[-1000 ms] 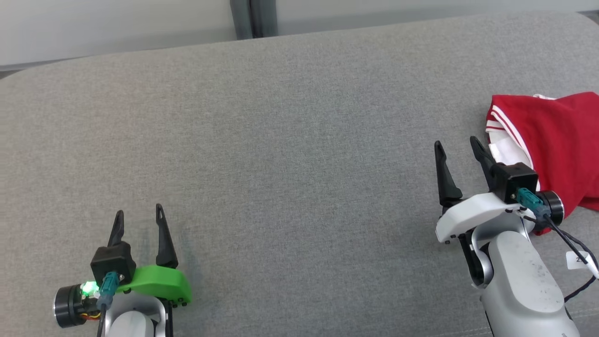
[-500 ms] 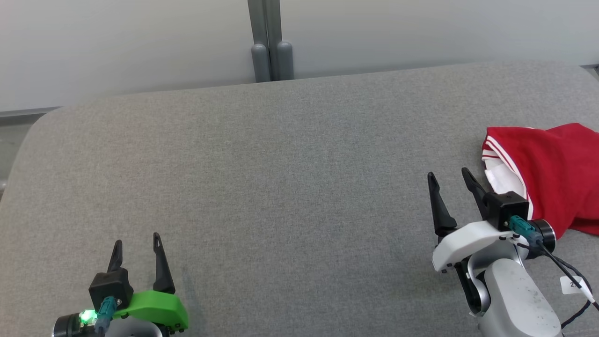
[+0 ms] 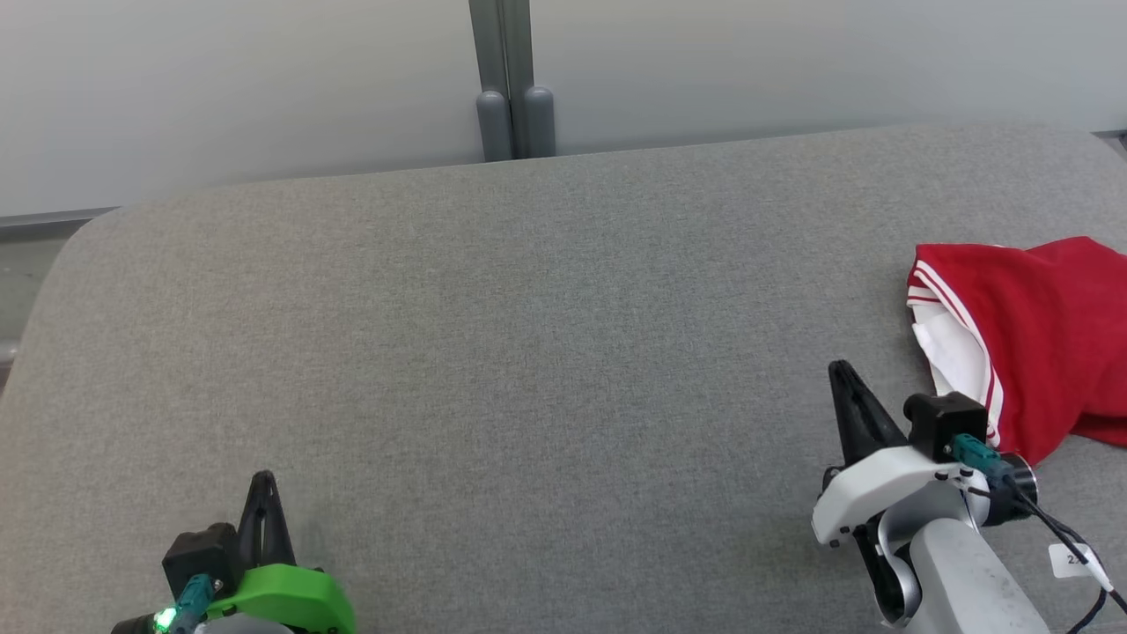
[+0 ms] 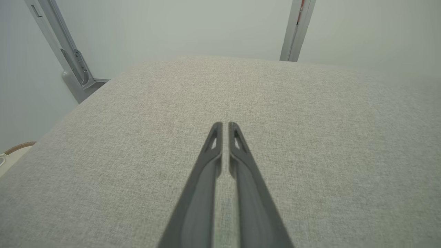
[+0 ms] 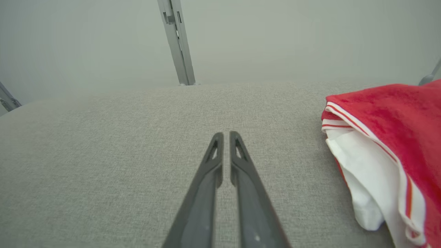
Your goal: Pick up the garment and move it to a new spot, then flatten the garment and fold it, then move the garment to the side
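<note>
— What do you have around the work?
— You're looking at a grey fabric-covered tabletop (image 3: 546, 352) with rounded corners. Behind its far edge you see a pale wall (image 3: 220, 88), split by a grey upright post (image 3: 506, 79).
— And off to the left?
— Your left wrist view shows a metal rail (image 4: 69, 55) against the wall, and a woven rim (image 4: 17, 148) low at the edge.

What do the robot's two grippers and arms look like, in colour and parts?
Left gripper: two long dark fingers, green shell, green light. Right gripper: same dark fingers, white shell, teal connector, black cable with a white tag, pale grey forearm.
</note>
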